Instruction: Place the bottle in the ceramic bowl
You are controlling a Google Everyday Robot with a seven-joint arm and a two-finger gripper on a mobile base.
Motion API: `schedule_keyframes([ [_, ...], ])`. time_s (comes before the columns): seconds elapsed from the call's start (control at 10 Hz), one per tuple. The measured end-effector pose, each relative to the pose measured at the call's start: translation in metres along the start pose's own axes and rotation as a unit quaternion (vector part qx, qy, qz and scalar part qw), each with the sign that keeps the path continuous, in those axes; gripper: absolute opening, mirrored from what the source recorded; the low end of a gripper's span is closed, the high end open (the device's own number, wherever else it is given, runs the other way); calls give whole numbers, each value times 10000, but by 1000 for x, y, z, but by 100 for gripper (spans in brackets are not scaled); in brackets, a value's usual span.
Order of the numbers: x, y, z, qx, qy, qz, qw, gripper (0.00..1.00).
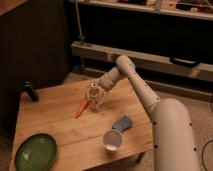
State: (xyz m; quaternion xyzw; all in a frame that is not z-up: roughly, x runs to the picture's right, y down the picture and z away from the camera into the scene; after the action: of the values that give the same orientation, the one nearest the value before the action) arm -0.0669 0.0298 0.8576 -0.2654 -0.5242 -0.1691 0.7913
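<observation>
End effector point(94, 93) is right at the bottle point(93, 102), mid-surface point(55, 120) beside the carrot point(81, 108). Honestly can't tell if it's gripping. Bowl point(36, 152) sits well apart, near corner.

No text, label, brand, number or sign can be read on anything shown. The tool point(96, 91) is seen at the bottle point(93, 103), over the middle of the far part of the worktop point(55, 122).

Gripper point(95, 91) at bottle point(93, 102), orange stick point(81, 108) just beside; ceramic bowl point(36, 152) well apart.
</observation>
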Motion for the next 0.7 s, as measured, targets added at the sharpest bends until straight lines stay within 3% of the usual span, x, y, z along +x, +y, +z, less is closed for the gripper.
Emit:
schedule_keyframes([
  [0.6, -3, -1, -1, 9, -39, -1, 10000, 4],
  [0.7, -3, -1, -1, 10, -44, 1, 10000, 0],
])
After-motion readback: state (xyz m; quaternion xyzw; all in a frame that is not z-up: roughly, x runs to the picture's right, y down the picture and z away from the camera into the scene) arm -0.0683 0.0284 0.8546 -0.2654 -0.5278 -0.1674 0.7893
